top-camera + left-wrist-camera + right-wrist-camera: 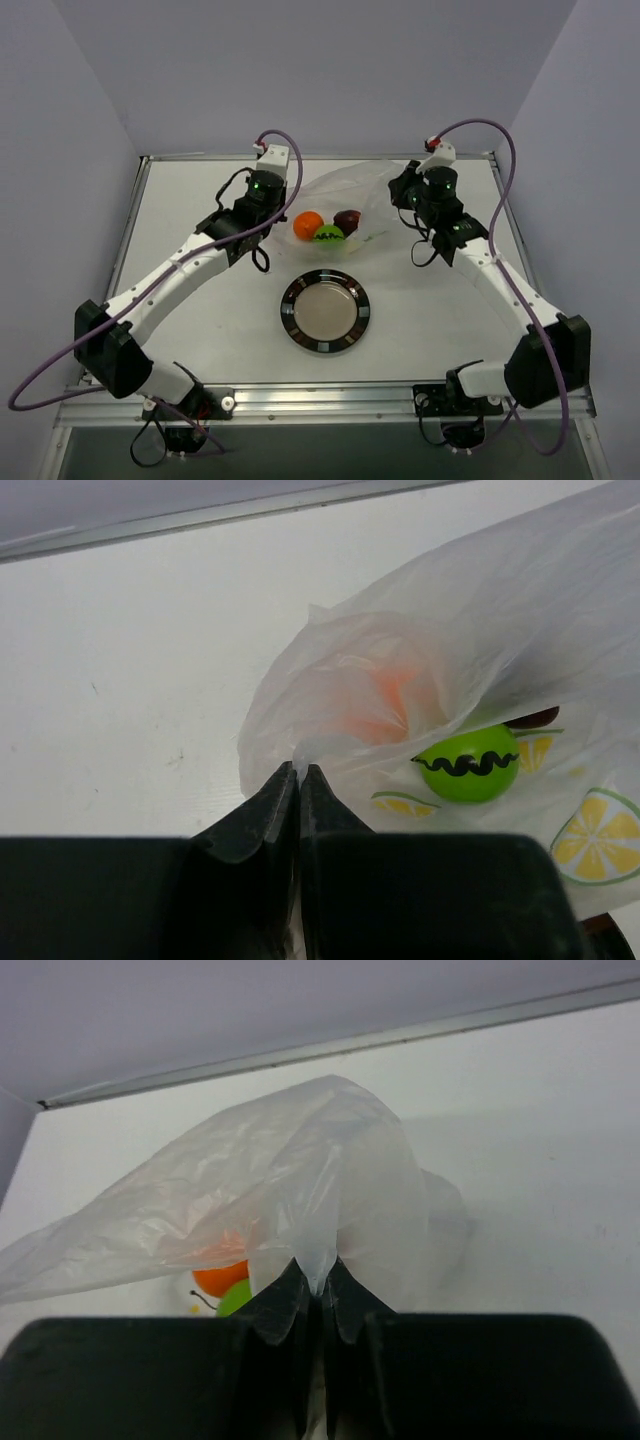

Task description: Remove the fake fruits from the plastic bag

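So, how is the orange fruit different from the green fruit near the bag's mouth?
Colour: the orange fruit is orange, while the green fruit is bright green with a black wavy line.
Place: seen from above, the orange fruit lies left of the green fruit, which is nearer the plate.
Cover: in the left wrist view, film of the plastic bag veils the orange fruit, but the green fruit shows clearly.
Both are small, round and side by side.

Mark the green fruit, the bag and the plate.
Glossy bright green round plastic fruit [470, 782]: left wrist view, front face below the squiggle.
Clear wrinkly thin-film plastic bag [300, 1180]: right wrist view, raised film.
Round dark-rimmed plate [287, 312]: top external view, left rim.
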Controlling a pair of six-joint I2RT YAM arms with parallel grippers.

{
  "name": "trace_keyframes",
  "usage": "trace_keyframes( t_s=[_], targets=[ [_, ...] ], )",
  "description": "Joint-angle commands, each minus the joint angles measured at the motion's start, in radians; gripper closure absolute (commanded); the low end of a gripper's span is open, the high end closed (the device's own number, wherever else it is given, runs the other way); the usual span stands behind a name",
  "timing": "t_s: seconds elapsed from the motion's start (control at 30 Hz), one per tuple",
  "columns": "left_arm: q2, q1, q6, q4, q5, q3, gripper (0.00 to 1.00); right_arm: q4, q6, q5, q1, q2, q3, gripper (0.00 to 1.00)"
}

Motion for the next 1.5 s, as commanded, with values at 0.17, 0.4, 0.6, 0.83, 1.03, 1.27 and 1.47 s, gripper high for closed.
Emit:
trace_keyframes(
  t_s=[0.17, 0.4, 0.6, 0.83, 1.03, 1.27, 1.47],
  targets=[
    [0.126, 0.088, -0.06, 0.114, 0.081, -0.079, 0.98, 0.134, 0.021, 0.056, -0.041, 0.195, -0.133, 1.0],
    [0.236, 0.098, -0.058, 0.214, 0.061, -0.089, 0.98, 0.189, 0.047, 0.092, -0.074, 0.375, -0.112, 1.0],
    [0.313, 0.112, -0.063, 0.257, 0.078, -0.07, 0.98, 0.179, 0.05, 0.147, -0.076, 0.52, 0.011, 0.99],
    [0.276, 0.112, -0.089, 0.358, 0.104, -0.137, 0.98, 0.137, 0.018, 0.184, -0.068, 0.523, 0.059, 0.61],
    [0.219, 0.106, -0.123, 0.395, 0.16, -0.182, 0.98, 0.044, -0.022, 0.179, -0.038, 0.27, -0.032, 0.08],
    [0.149, 0.106, -0.158, 0.41, 0.222, -0.246, 0.98, -0.088, -0.086, 0.325, 0.143, -0.026, -0.066, 0.1],
    [0.054, 0.106, -0.202, 0.495, 0.277, -0.346, 0.98, -0.179, -0.088, 0.325, 0.283, -0.077, -0.007, 0.49]
  ],
)
